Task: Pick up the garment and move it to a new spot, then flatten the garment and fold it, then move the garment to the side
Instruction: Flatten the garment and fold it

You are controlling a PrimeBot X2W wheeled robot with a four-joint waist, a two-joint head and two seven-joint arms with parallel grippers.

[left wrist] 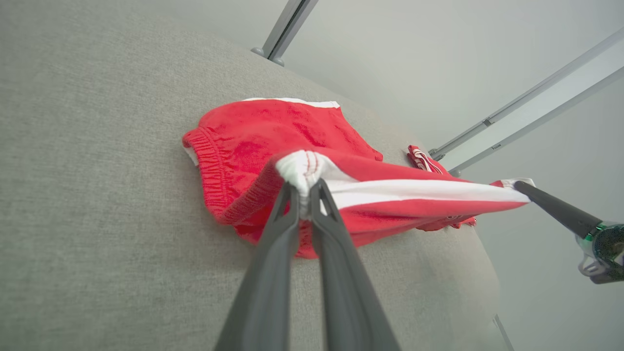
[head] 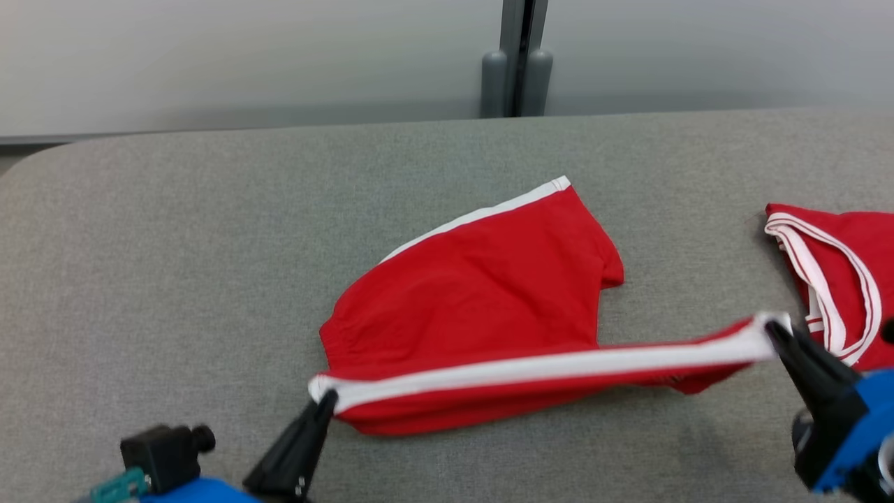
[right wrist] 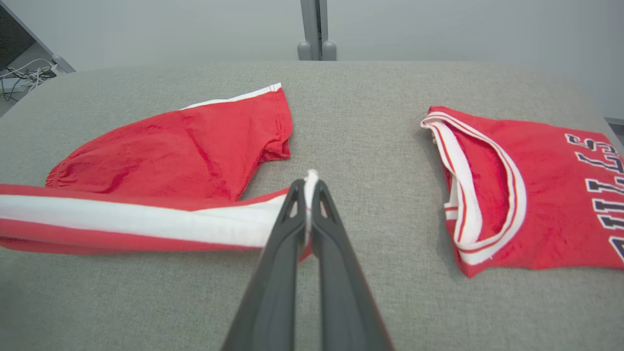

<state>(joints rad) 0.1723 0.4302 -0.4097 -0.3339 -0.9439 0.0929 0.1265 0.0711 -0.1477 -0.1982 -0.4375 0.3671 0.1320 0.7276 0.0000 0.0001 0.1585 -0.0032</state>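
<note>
— Red shorts (head: pixel 482 293)! Where are they?
— In the middle of the grey table (head: pixel 174 265). Most of the cloth lies flat there. The near edge, the one with the white stripe (head: pixel 545 363), is lifted up off the table.
— Who is lifting it?
— Both pincers. The left gripper (head: pixel 325 401) is pinched tight on the left end of the stripe, by the stretchy waist. The right gripper (head: pixel 774 330) is pinched tight on the right end, at the leg hem. The stripe is pulled straight between them.
— What is that other red thing on the right?
— A red jersey (head: pixel 859 244) with white trim. It lies apart from the shorts.
— So which step is this?
— I think it is the fold. The shorts look mostly flat, and the near side is held up, ready to go over.
— What comes next?
— I think both pincers should carry the stripe to the far side together and lay it by the far stripe (head: pixel 531 196). They should go at the same speed, so the cloth does not bunch. Then they let go and slide the shorts to the side.
</note>
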